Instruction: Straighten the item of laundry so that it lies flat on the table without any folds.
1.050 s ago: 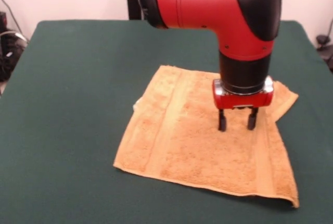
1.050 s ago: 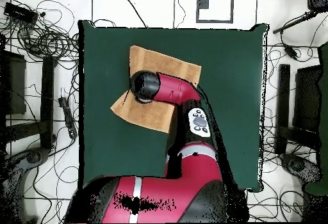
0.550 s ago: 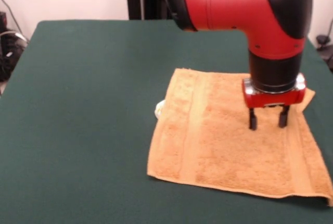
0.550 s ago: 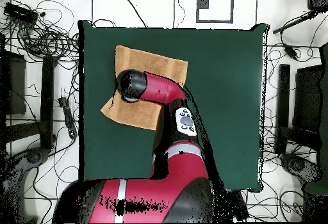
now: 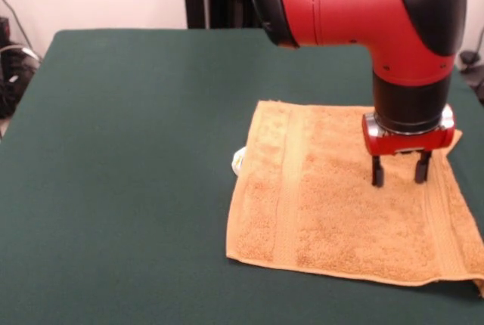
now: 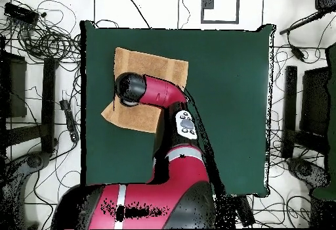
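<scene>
Towel [image 5: 333,204], golden-orange terry cloth, sits beneath the robot's gripper [image 5: 398,175], whose two black fingers are spread apart and point straight down, tips at or just above the cloth near its far right part; actual contact cannot be told. Above the fingers, a red and black arm [image 5: 378,15] drops in from the top. The towel lies mostly flat, with one woven band running along its left side and another near its right edge. A small pale tag [image 5: 238,162] peeks out at its left edge, and the far right corner sticks out just to the right of the gripper. In the overhead view, the towel [image 6: 164,66] occupies one side of the dark green table [image 6: 223,96], with its corners short of the table's edge.
</scene>
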